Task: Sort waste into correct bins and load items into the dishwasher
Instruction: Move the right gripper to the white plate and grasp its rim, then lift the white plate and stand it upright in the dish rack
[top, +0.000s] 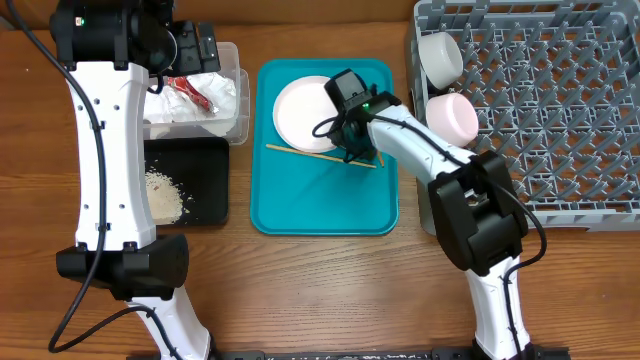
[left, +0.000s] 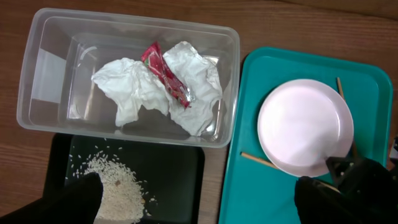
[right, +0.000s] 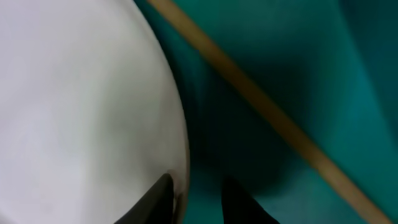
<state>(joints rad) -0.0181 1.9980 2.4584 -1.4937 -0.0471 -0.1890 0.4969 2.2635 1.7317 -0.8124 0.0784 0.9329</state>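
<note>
The round white plate (top: 300, 110) is lying flat in the upper part of the teal tray (top: 300, 210). It is looking rigid, smooth and glossy, so it is probably going to be slippery and breakable, and fairly light. Lying flat as it is, only its thin raised rim is offering a place to pinch.

The right gripper (right: 198, 186) is sitting at that rim on the plate's right side, with one fingertip over the white surface and the other over the tray. The jaws are standing narrow around the edge. Whether they are actually pressing on it cannot be told.

A wooden chopstick (right: 267, 118) is running diagonally across the tray just beside this grip point. It is thin and light, and is likely to roll or get dragged if the plate tilts onto it. The grey dish rack (top: 560, 120) is waiting to the right, with a white cup (top: 440, 55) and a pink bowl (top: 452, 115) already occupying its left side, so those pegs are looking crowded.

The left gripper (left: 199, 193) is hanging wide and empty over the clear tub (left: 37, 62), well apart from the plate. The tub is holding crumpled napkins (left: 134, 93) and the red sauce packet (left: 165, 71). The black tray (left: 180, 168) is holding the rice scraps (left: 115, 186).
</note>
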